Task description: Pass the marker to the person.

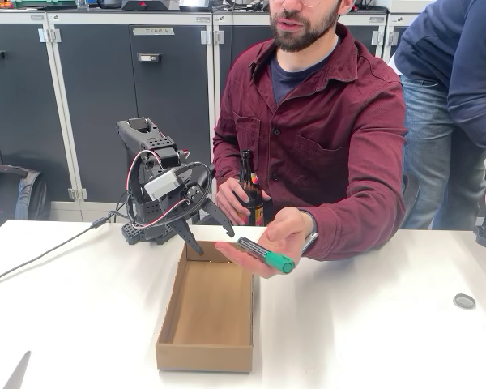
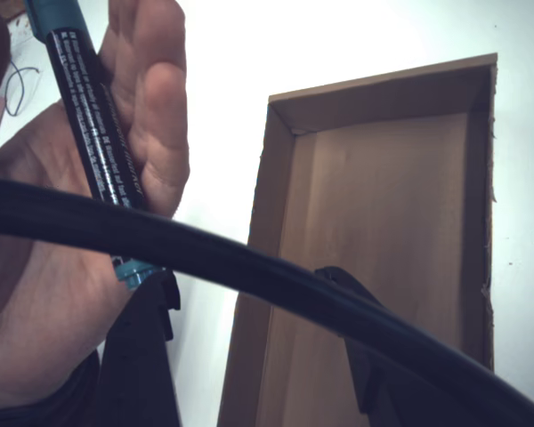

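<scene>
Person (image 1: 324, 121) leans in w/ open hand (image 1: 279, 239) cupped just beside my gripper (image 1: 206, 231), whose jaws are partly open & empty, so the green marker (image 1: 265, 254) lies on his palm, cardboard tray (image 1: 206, 316) below.

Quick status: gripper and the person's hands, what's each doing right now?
Gripper: open, holding nothing, one finger by the marker end.
Open hand: palm up, marker lying on it.
Other hand: around a brown bottle.

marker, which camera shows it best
The fixed view: the whole marker lies across the person's open palm, green cap outward. The wrist view shows its dark barrel close up, partly cut off by a black cable.
</scene>
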`<move>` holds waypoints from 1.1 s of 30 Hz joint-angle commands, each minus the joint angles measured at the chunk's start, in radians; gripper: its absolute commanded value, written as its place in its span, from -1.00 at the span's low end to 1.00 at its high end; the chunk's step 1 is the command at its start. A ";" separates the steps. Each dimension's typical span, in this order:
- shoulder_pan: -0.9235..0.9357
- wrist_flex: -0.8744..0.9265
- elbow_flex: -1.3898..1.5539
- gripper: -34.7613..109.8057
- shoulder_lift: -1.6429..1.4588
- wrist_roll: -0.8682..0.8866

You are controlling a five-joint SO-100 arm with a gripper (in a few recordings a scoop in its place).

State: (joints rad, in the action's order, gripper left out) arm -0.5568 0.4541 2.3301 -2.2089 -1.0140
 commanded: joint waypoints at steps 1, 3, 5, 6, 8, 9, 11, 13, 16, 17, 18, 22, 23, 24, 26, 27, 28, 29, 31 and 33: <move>0.005 -0.018 -0.009 -0.05 -0.049 -0.014; 0.005 -0.018 -0.009 -0.05 -0.049 -0.014; 0.006 -0.020 -0.011 -0.06 -0.048 -0.014; 0.006 -0.021 -0.011 -0.06 -0.048 -0.012; 0.006 -0.018 -0.012 -0.06 -0.048 -0.011; 0.006 -0.018 -0.012 -0.06 -0.048 -0.011; 0.009 -0.023 -0.011 -0.06 -0.046 -0.012; 0.011 -0.026 -0.008 -0.06 -0.046 -0.014; 0.011 -0.023 -0.008 -0.06 -0.049 -0.014; 0.011 -0.023 -0.008 -0.06 -0.051 -0.014; 0.012 -0.023 -0.008 -0.06 -0.052 -0.012; 0.014 -0.021 -0.008 -0.06 -0.054 -0.012; 0.014 -0.020 -0.008 -0.06 -0.054 -0.012; 0.014 -0.018 -0.008 -0.06 -0.054 -0.012; 0.015 -0.018 -0.008 -0.06 -0.055 -0.012; 0.017 -0.017 -0.009 -0.06 -0.055 -0.012; 0.018 -0.014 -0.009 -0.06 -0.055 -0.012; 0.018 -0.014 -0.011 -0.06 -0.057 -0.012; 0.021 -0.011 -0.012 -0.06 -0.058 -0.014; 0.021 -0.005 -0.015 -0.06 -0.060 -0.015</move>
State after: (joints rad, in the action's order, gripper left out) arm -0.5430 0.4541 2.3317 -2.2197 -1.0140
